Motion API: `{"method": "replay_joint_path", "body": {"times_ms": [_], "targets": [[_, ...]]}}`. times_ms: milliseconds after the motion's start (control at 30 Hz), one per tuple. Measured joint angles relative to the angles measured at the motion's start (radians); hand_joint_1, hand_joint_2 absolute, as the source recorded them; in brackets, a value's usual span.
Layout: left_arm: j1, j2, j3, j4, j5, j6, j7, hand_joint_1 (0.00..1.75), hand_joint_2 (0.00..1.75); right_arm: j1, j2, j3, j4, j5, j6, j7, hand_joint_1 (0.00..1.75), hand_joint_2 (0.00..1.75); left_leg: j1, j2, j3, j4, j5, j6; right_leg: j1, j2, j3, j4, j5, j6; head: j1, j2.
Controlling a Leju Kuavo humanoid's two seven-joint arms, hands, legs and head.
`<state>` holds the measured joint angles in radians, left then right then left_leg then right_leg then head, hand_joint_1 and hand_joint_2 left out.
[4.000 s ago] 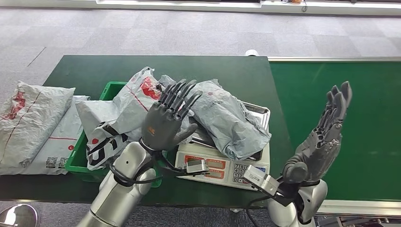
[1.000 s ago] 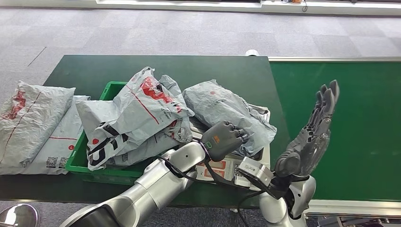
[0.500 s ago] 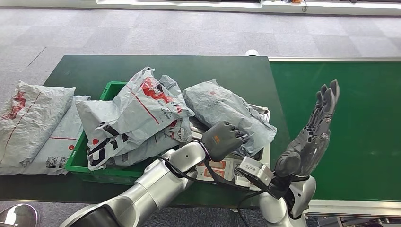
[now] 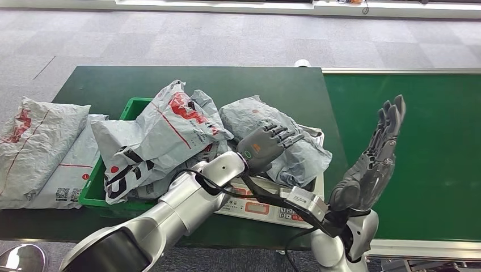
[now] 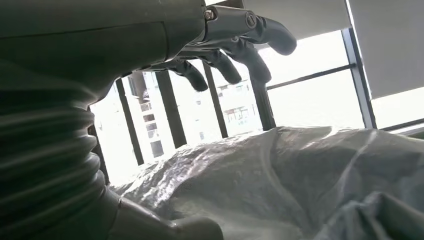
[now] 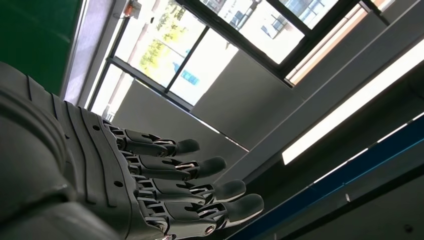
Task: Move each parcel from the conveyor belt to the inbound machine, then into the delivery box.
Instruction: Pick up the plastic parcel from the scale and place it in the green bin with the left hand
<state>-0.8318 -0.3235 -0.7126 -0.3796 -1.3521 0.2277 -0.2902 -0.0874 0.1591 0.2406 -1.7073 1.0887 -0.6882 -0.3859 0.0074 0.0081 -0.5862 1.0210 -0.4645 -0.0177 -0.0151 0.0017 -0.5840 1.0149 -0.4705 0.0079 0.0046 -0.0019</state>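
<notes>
A crumpled grey parcel [image 4: 245, 118] lies on the tray of the white scale [image 4: 256, 207], the inbound machine, at the table's front middle. My left hand [image 4: 265, 145] hovers over the parcel's near side with its fingers [image 4: 290, 136] stretched out across it. In the left wrist view those fingers [image 5: 235, 55] stand apart above the parcel [image 5: 280, 185] and hold nothing. My right hand [image 4: 371, 164] is raised upright beside the scale, fingers straight and together, empty; the right wrist view shows this hand [image 6: 125, 175] against the ceiling.
The green delivery box [image 4: 93, 187] left of the scale holds several grey parcels [image 4: 164, 130], piled above its rim. Two more parcels [image 4: 39, 147] lie on the dark green table's left end. The green conveyor belt [image 4: 431, 141] runs along the right.
My left hand, raised over the box 4 s ago, dropped curled to the scale's front edge. It has since risen over the grey parcel and stretched its fingers. The right hand has barely moved.
</notes>
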Motion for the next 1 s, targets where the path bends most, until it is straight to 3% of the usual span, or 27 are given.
{"method": "replay_joint_path", "body": {"times_ms": [600, 1000], "targets": [[-0.097, 0.000, 0.000, 0.081, -0.042, -0.257, 0.054, 0.00, 1.75, -0.005, 0.007, 0.002, 0.028, -0.014, -0.008, -0.009, 0.00, 0.00, 0.000, -0.001, 0.000, 0.000, 0.000, 0.000, 0.000, 0.000, 0.000, 0.000, 0.000, 0.000, 0.000, 0.000], [-0.093, 0.000, -0.001, 0.107, -0.065, -0.292, 0.046, 0.00, 1.75, -0.006, 0.011, 0.002, 0.030, -0.020, -0.008, -0.010, 0.00, 0.00, 0.000, -0.001, 0.000, 0.000, 0.000, 0.000, 0.000, -0.001, 0.000, 0.000, 0.000, 0.000, 0.000, 0.000]]}}
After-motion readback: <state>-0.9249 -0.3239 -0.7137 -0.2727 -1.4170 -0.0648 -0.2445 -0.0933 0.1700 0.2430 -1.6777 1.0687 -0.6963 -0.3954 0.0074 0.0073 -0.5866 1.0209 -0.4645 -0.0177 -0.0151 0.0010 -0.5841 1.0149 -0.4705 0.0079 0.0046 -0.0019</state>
